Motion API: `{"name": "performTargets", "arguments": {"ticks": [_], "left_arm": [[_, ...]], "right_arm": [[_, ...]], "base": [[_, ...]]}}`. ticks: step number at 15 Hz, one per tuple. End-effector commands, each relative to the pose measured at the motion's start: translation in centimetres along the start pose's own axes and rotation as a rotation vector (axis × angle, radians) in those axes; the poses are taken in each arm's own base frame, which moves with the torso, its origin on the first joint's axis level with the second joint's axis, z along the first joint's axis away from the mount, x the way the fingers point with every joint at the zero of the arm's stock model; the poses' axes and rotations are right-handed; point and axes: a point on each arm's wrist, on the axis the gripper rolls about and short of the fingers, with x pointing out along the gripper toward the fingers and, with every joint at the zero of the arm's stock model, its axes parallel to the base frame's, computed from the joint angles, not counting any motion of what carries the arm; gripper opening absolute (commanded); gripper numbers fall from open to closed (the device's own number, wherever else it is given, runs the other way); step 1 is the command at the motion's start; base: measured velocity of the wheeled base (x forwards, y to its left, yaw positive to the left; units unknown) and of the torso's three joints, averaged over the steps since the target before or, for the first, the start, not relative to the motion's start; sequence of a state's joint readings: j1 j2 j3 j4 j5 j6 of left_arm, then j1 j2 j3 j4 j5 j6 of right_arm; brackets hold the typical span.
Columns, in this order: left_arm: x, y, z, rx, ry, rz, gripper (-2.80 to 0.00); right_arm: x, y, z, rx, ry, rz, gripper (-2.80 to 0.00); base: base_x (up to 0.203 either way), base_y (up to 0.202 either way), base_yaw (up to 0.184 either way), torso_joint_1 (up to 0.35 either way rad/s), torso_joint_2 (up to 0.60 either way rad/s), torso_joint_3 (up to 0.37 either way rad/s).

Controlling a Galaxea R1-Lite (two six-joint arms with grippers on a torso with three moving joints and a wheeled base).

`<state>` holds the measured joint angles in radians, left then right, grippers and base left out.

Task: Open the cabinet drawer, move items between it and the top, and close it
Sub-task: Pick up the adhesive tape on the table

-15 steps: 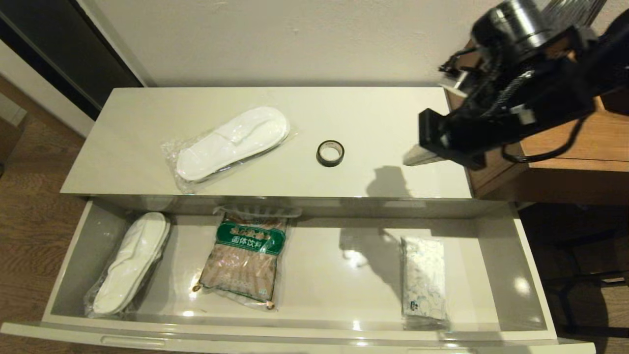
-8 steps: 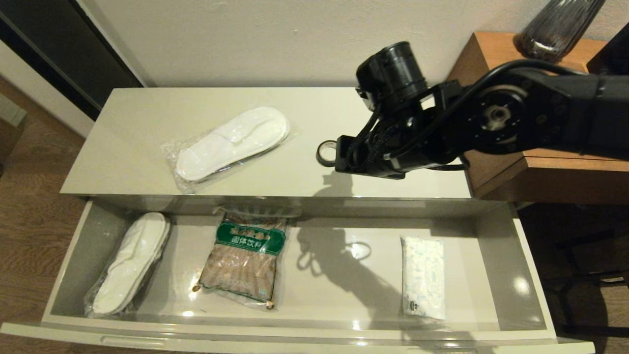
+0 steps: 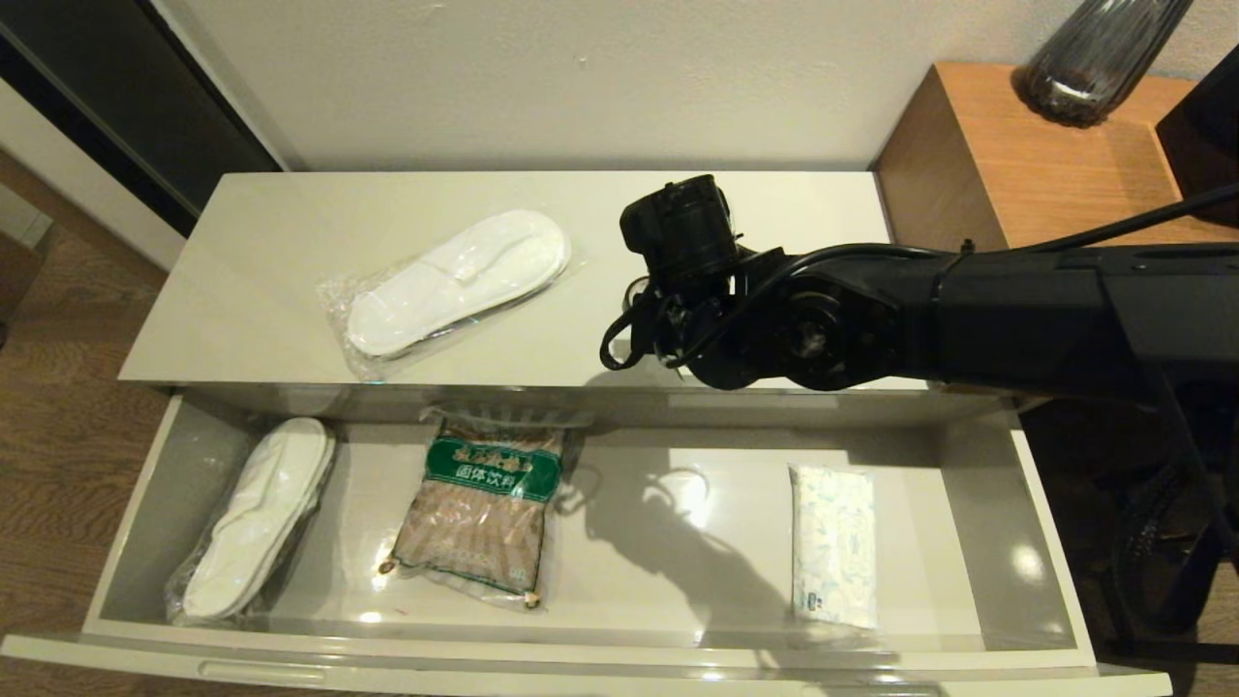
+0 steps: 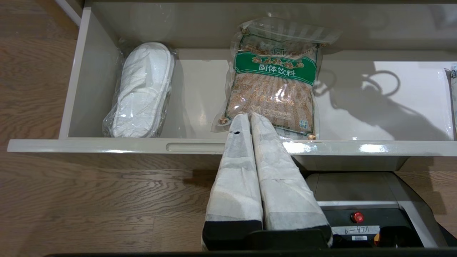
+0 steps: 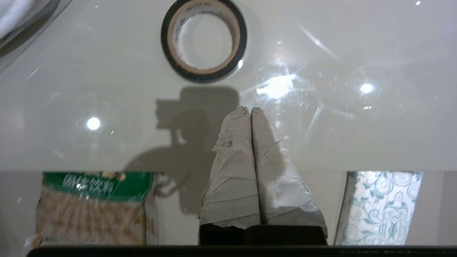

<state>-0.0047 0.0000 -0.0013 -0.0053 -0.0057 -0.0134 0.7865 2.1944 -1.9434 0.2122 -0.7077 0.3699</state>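
Warm overhead light, fairly bright. Glare spots on the glossy top [image 5: 321, 53] to both sides of my right fingers [image 5: 232, 150]; my shadow falls beside them. Snack bag [image 5: 93, 207] behind them slightly blurred.

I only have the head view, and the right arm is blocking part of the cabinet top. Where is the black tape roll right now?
Observer: The right wrist view shows the tape roll lying flat on the top, just ahead of the right gripper and not touched.
Operator: Are its fingers open for it?
Observer: No, the right gripper is shut, fingers pressed together and empty.
Operator: And the left arm? I don't see it.
Observer: The left gripper is parked in front of the open cabinet drawer, shut and empty.
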Motion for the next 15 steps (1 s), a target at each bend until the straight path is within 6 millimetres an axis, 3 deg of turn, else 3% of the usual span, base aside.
{"name": "performTargets", "arguments": {"ticks": [1, 2, 3, 8, 15], "left_arm": [[0.0, 0.0, 0.0, 0.0, -0.001, 0.0, -2.8], [0.0, 0.0, 0.0, 0.0, -0.001, 0.0, -2.8], [0.0, 0.0, 0.0, 0.0, 0.0, 0.0, -2.8], [0.0, 0.0, 0.0, 0.0, -0.001, 0.0, -2.8], [0.0, 0.0, 0.0, 0.0, -0.001, 0.0, -2.8]], "right_arm": [[0.5, 0.1, -0.1, -0.001, -0.026, -0.023, -2.8], [0.2, 0.2, 0.0, -0.009, -0.029, -0.028, -2.8], [0.1, 0.4, 0.0, -0.02, -0.044, -0.046, 0.0], [1.0, 1.3, -0.3, -0.029, -0.106, -0.034, 0.0], [5.6, 2.8, -3.7, -0.079, -0.183, -0.069, 0.0]], "base": [[0.0, 0.0, 0.0, 0.0, 0.0, 0.0], [0.0, 0.0, 0.0, 0.0, 0.0, 0.0], [0.0, 0.0, 0.0, 0.0, 0.0, 0.0], [0.0, 0.0, 0.0, 0.0, 0.0, 0.0], [0.0, 0.0, 0.0, 0.0, 0.0, 0.0]]}}
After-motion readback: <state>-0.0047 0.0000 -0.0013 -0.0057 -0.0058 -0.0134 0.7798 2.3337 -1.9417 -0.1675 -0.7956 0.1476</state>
